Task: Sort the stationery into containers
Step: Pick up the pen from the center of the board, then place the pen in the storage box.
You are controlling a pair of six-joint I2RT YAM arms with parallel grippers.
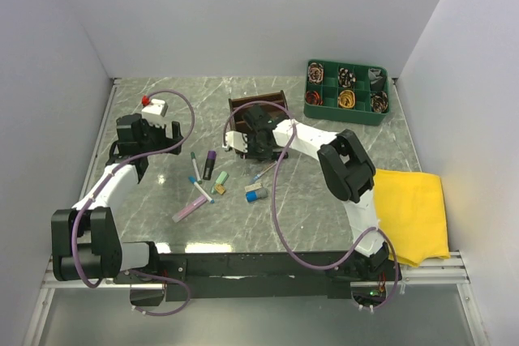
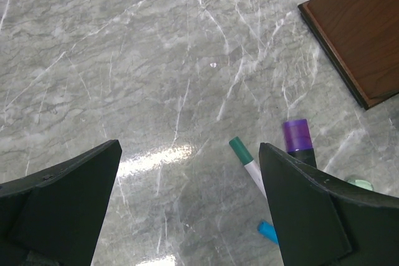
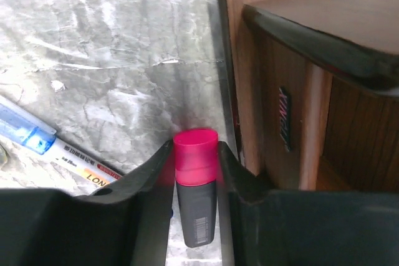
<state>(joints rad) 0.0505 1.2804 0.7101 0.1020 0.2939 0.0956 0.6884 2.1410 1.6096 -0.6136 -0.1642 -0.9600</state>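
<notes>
Right end effector [image 3: 194,151] grips pink-black highlighter [image 3: 196,204] beside wooden organiser [image 3: 274,110].
Left end effector [image 2: 189,147] hangs wide open, empty, over the surface [image 2: 156,60].

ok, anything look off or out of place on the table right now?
Nothing spilled or broken. Only the yellow cloth looks odd: it overhangs the table's near-right corner onto the frame rail. The right gripper grips a pink-black highlighter beside the wooden organiser.
</notes>
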